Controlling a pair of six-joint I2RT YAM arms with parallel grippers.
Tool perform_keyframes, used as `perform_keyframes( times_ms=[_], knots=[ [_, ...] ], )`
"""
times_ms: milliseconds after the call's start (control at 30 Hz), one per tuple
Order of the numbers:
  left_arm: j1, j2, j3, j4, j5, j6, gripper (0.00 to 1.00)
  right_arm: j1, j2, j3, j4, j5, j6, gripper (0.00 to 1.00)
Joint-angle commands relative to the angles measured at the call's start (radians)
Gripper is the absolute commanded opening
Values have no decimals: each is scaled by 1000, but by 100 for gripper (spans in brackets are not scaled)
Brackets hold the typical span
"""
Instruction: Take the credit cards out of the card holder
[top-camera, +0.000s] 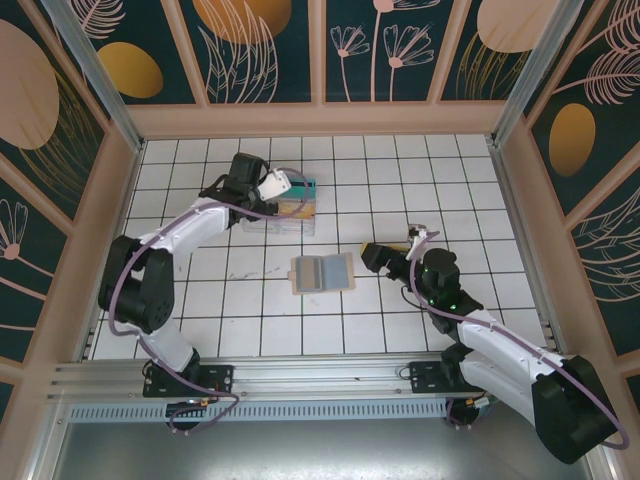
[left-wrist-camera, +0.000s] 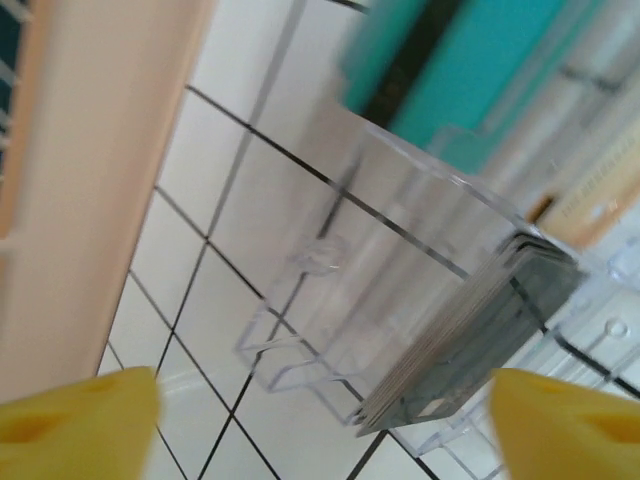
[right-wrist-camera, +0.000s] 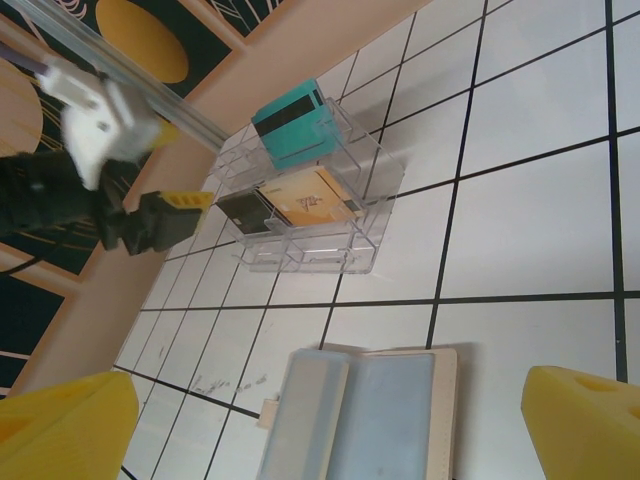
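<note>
Surface: white tiles (top-camera: 480, 200) with dark grout, enclosed by teal floral walls (top-camera: 380, 50).
Right gripper (right-wrist-camera: 325, 420): spread wide, empty, near right.
Card holder (top-camera: 322, 271): one, laid open, mid-table.
Tray (right-wrist-camera: 365, 235): one, clear, farther back.
Cards: several, stowed in the tray: teal card (right-wrist-camera: 295, 125), stack of black cards (right-wrist-camera: 245, 212), tan card (right-wrist-camera: 310, 197).
Left gripper (left-wrist-camera: 320, 425): spread wide, empty, above the tray.

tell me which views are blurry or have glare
Left wrist view: the teal card at the top is smeared and out of focus, the clear tray shows a pale sheen, and the dark card stack is sharper. Right wrist view: the left arm is motion-blurred, while the tray and the card holder are crisp. Top external view: even light, sharp throughout.
</note>
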Motion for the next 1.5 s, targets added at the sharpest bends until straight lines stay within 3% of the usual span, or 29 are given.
perform_keyframes(
  times_ms=[0, 133, 233, 267, 367, 467, 667, 800, 967, 1033, 1233, 1467],
  knots=[
    [0, -101, -19, 83, -3, -271, 99, 1, 3, 34, 5, -15, -1, 99],
    [1, -180, -59, 158, -168, -551, 99, 1, 5, 32, 3, -8, -6, 99],
    [5, -205, -30, 95, -308, -752, 99, 2, 6, 35, -4, -2, -24, 99],
    [5, -210, -12, 43, -308, -810, 99, 2, 7, 35, -4, -6, -35, 99],
    [5, -246, -19, -27, -200, -894, 99, 6, 14, 41, -14, -1, -67, 99],
    [5, -318, -111, 5, -23, -991, 97, 13, 37, 63, -46, 10, -93, 99],
    [-1, -397, -300, 51, 150, -1279, 68, 34, 133, 91, -59, 26, -115, 98],
    [-37, -414, -428, 110, 202, -1407, 59, 75, 234, 116, -66, 29, -122, 84],
    [-130, -421, -573, 236, 208, -1533, 56, 131, 387, 163, -64, 27, -137, 49],
    [-177, -406, -612, 293, 211, -1568, 55, 150, 436, 186, -76, 46, -140, 41],
    [-270, -292, -612, 333, 196, -1603, 51, 169, 538, 234, -134, 121, -143, 31],
    [-311, -211, -595, 362, 211, -1620, 51, 173, 582, 236, -157, 124, -134, 27]
  ],
)
